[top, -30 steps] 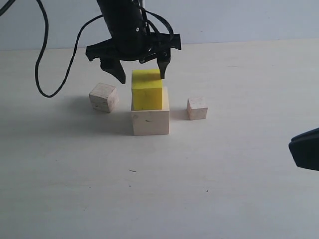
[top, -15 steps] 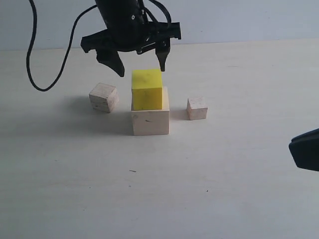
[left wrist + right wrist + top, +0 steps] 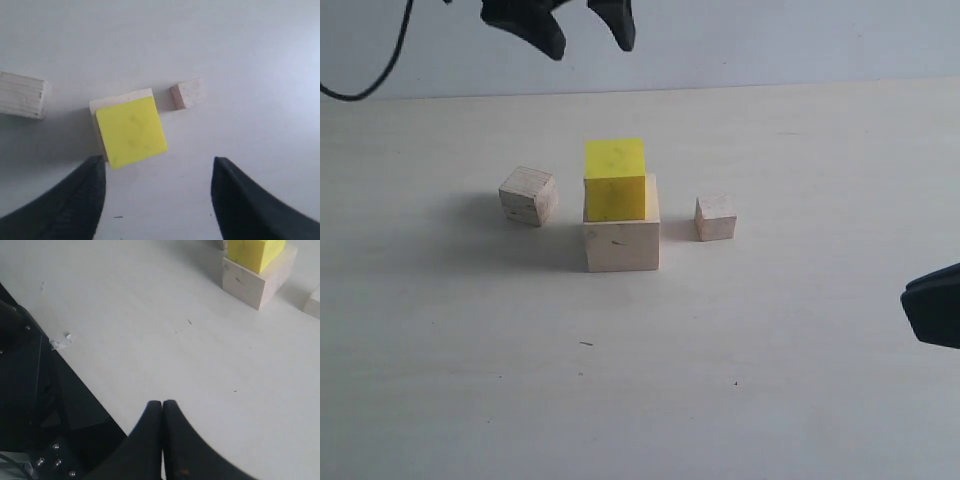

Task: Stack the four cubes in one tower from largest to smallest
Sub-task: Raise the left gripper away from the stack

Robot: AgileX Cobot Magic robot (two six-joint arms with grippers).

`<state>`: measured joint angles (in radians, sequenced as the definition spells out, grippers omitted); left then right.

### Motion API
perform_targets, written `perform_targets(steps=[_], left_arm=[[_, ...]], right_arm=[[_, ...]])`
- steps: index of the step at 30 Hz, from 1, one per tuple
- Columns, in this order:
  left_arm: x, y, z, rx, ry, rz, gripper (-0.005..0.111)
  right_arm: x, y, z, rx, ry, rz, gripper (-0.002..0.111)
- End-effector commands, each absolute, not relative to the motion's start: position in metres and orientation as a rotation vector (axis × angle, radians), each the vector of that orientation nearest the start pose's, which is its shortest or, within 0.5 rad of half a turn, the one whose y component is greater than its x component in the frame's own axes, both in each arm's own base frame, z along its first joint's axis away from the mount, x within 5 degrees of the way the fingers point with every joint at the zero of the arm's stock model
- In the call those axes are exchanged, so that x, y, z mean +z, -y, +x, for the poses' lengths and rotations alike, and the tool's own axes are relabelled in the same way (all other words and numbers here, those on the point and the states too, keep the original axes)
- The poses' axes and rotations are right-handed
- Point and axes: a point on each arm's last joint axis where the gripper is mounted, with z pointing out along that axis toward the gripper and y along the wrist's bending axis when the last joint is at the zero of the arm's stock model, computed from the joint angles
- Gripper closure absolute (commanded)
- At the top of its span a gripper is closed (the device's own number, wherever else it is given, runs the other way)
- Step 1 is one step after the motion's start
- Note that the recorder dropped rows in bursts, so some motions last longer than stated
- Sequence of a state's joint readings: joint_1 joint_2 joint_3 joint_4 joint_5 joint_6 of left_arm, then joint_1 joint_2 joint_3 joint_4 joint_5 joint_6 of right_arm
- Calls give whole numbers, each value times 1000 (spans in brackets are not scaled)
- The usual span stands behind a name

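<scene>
While the left gripper (image 3: 588,42) hangs high above the counter (image 3: 770,380) close to its far edge, its jaws stand well apart and hold nothing. The left wrist view looks down between them onto the stack (image 3: 130,132). Two of the four cubes are piled there. The large pale wood cube (image 3: 621,245) rests on the counter, nearer the far edge than the near one. The yellow cube (image 3: 615,180) sits on top of it, turned slightly and off-centre. A narrow strip of the pale top shows bare on the side facing the tiny cube (image 3: 716,217).

In the exterior view, that tiny cube lies on the counter just beside the stack, on the side toward the right-hand edge, with a small gap between. The grainy wood cube (image 3: 528,195) lies on the opposite side, a little farther off, turned at an angle and touching nothing.

Open air separates the yellow cube's top from the left gripper. Wide bare counter runs from the cubes to the near edge and out to both sides. The right gripper (image 3: 162,403) sits high, well apart from every cube and close to a counter edge that its wrist view shows. Its jaws are pressed together with nothing between them.
</scene>
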<state>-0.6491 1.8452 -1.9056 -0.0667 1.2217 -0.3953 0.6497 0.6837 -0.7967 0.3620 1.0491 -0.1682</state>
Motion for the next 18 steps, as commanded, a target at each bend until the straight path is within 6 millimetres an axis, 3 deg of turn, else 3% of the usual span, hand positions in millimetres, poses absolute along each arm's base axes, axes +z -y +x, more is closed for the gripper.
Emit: perform_targets(steps=[1,6,11,14,18], left_arm=[[393,230,306,-316,-2553,486,53],[404,215,309,-118,-2464,530,43],[388,208,317,70,-2455,623,38],[372,194,325,197,-2482,626,38],[353,172,334,230,-2569,569,38]], right_arm=[[339,-85,65,682,-2271,-915,108],[338,-85,65,681,-2277,-919,108],[338,-85,65,681,-2277,-919,108],[338,-85,65,681,-2277,-919,108],[338,-85,65,681,-2277,-919,108]])
